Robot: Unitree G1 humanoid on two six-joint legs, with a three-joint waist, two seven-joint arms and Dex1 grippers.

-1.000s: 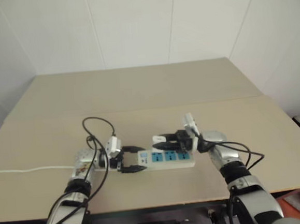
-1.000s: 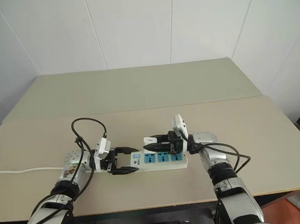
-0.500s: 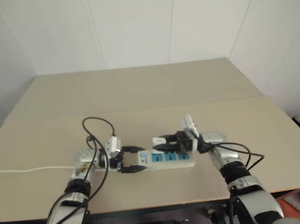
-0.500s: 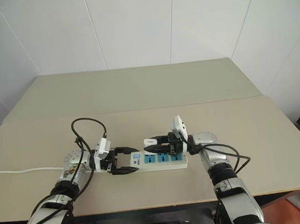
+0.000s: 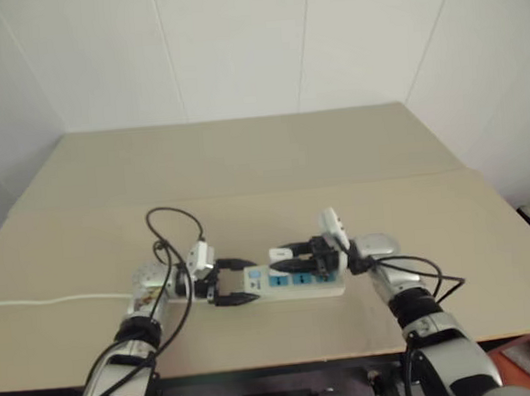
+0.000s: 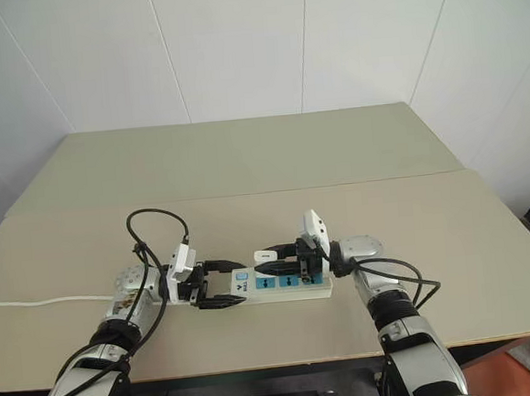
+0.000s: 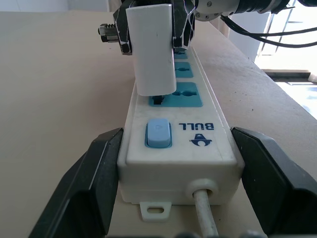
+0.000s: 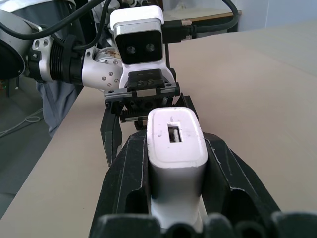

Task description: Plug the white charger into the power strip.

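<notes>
1. lying flat near the front edge of the beige table (image 6: pixel 244 163), the power strip (image 7: pixel 178 144) is the landmark for everything below; its white cord (image 5: pixel 44 301) leaves the switch end and runs off toward the table's left edge.
2. the left gripper (image 7: pixel 176 186) brackets the strip's switch end with its black fingers (image 7: pixel 84 183) spread wide, one along each long side.
3. the right gripper (image 8: pixel 176 163) is clamped on the white charger (image 8: pixel 174 148), one finger on either flank.
4. the charger stands upright over the strip's socket nearest the blue switch (image 7: pixel 158 134), its bottom at the socket's face; whether it is seated cannot be told.
</notes>
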